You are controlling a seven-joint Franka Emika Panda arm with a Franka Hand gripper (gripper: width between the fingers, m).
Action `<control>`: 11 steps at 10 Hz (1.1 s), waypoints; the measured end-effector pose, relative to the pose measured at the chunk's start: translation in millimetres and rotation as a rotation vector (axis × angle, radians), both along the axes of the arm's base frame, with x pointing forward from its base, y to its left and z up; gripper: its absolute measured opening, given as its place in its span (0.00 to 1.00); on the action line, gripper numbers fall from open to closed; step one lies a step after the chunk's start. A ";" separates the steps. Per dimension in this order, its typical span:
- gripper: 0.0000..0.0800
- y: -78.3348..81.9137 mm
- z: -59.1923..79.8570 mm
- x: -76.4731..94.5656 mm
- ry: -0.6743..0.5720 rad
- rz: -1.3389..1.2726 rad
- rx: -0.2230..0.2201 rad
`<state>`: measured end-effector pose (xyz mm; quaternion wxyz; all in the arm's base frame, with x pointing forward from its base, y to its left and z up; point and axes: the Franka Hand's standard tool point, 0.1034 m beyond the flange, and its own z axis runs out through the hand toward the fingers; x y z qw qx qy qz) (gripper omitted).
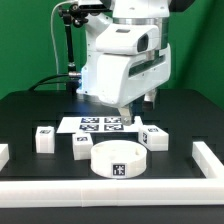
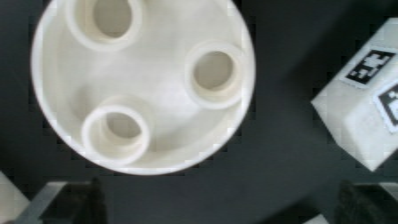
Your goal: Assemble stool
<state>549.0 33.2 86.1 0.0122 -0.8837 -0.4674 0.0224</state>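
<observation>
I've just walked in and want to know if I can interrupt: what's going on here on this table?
The arm's gripper hangs open over the black table, holding nothing. The wrist view looks down on the round seat, whose three sockets face up and are empty. By the exterior view's sides, the left leg, the middle leg and the right leg lie loose near the seat. No assembly shows yet.
</observation>
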 end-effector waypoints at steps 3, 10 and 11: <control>0.81 -11.3 -9.2 -1.2 -0.050 0.088 0.009; 0.81 -30.2 -54.2 -16.3 -0.048 0.096 0.024; 0.81 -30.0 -57.3 -15.5 -0.045 0.095 0.025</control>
